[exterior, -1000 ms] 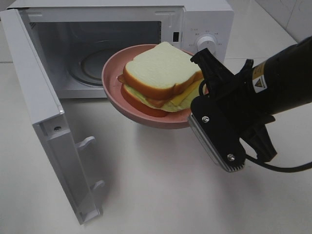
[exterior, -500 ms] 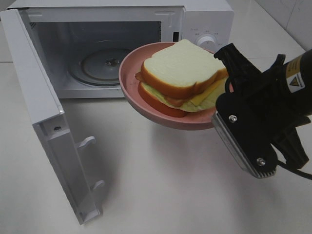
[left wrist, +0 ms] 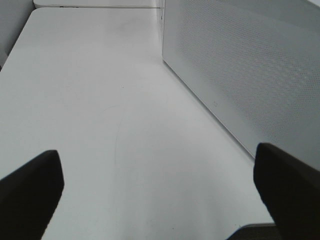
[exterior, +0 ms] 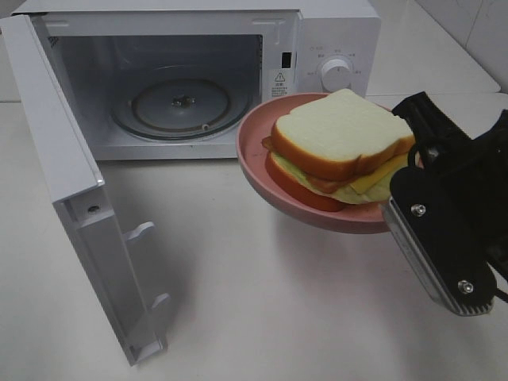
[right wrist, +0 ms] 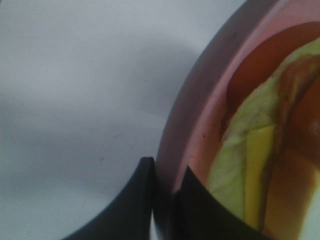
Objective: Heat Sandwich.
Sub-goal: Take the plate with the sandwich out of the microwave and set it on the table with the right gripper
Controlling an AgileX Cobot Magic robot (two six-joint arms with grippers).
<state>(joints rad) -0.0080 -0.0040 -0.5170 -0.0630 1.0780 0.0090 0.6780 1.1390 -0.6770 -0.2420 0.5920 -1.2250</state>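
The sandwich (exterior: 341,143), white bread with tan crust and yellow filling, lies on a round pink plate (exterior: 255,163) held in the air to the right of the microwave's opening. My right gripper (exterior: 409,163) is shut on the plate's right rim. The right wrist view shows its fingertips (right wrist: 145,192) pinching the plate's rim (right wrist: 200,100), with the sandwich (right wrist: 260,165) just inside. My left gripper (left wrist: 160,200) is open over bare table beside the microwave's outer wall, with nothing between its fingers (left wrist: 30,192). It does not show in the exterior view.
The white microwave (exterior: 337,32) stands at the back with its door (exterior: 63,182) swung open to the left. Its glass turntable (exterior: 178,103) is bare. The control knob (exterior: 339,73) sits just behind the plate. The perforated side wall (left wrist: 240,65) is close to my left gripper.
My right gripper has carried the plate with the sandwich to the right and a little lower, away from the microwave's opening, uncovering the turntable. The left gripper looks unchanged.
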